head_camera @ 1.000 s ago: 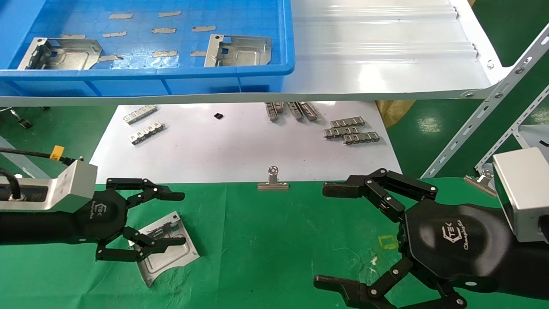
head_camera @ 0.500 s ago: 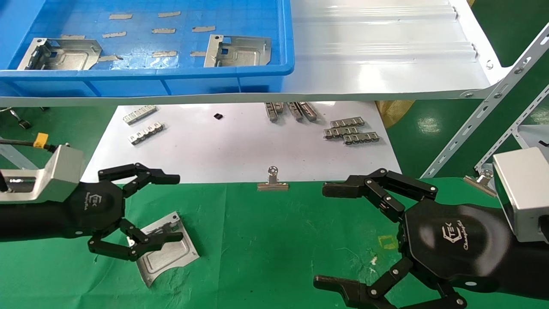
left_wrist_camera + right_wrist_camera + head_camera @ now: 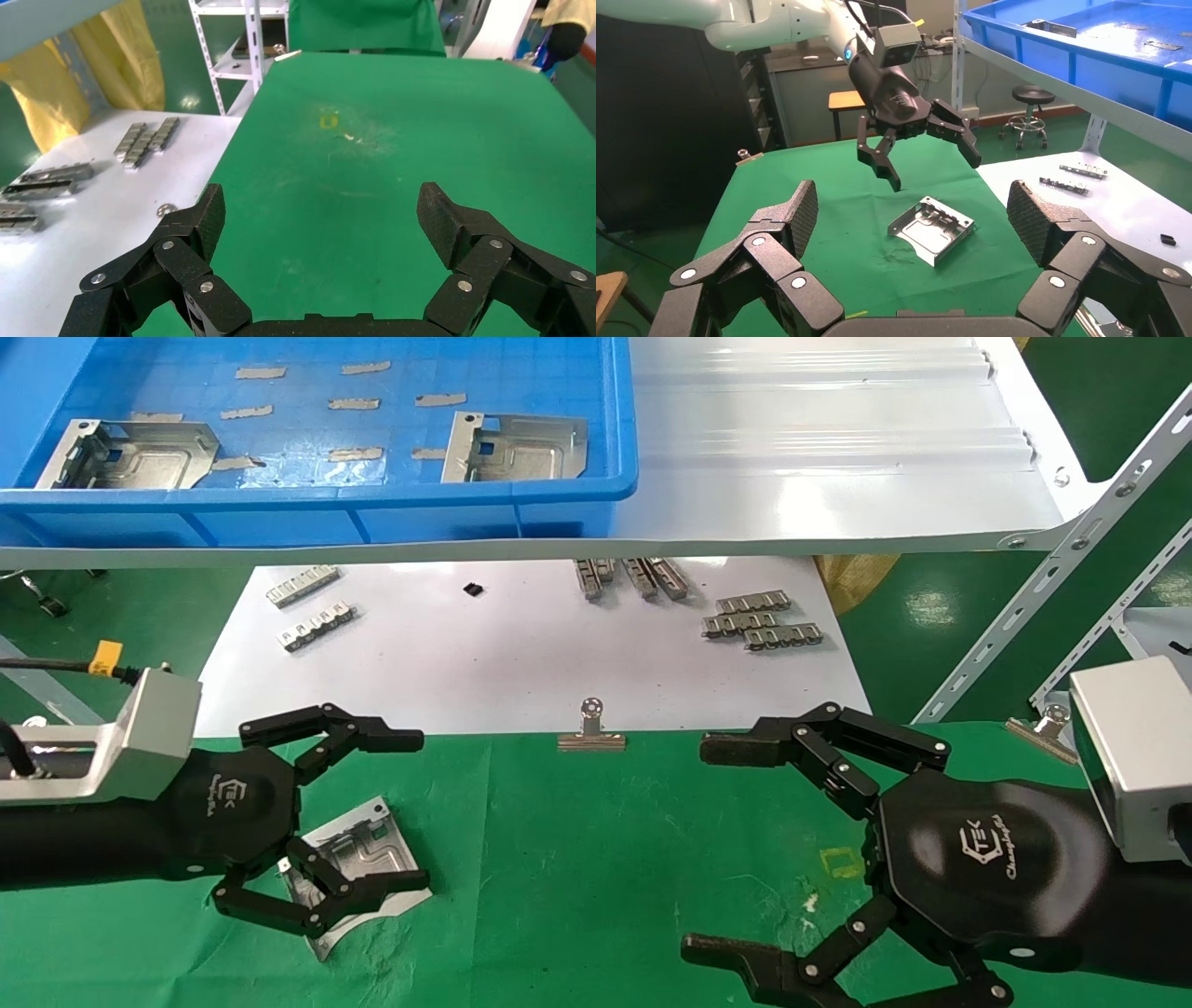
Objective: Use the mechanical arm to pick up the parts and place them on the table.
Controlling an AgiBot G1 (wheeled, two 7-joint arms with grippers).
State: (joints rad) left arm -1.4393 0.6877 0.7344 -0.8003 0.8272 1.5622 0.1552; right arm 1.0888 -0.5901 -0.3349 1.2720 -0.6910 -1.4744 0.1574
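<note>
One silvery part point(image 3: 368, 848) lies flat on the green cloth table point(image 3: 577, 859); it also shows in the right wrist view point(image 3: 932, 228). My left gripper point(image 3: 416, 809) is open and empty. In the right wrist view it point(image 3: 933, 170) hovers just above the part without touching it. The left wrist view point(image 3: 323, 210) shows only bare cloth between its fingers. My right gripper point(image 3: 703, 848) is open and empty over the cloth's right side. Two more parts point(image 3: 126, 453) point(image 3: 517, 446) lie in the blue bin point(image 3: 372, 514) on the shelf.
The glossy white shelf board point(image 3: 819, 449) overhangs a white sheet point(image 3: 521, 654) with small toothed strips point(image 3: 764, 621). A binder clip point(image 3: 592, 728) holds the cloth's far edge. Slotted shelf struts point(image 3: 1052, 579) rise at the right.
My left gripper has opened wider and shifted a little forward over the part. The part has stayed where it lay on the cloth. The right arm has not moved.
</note>
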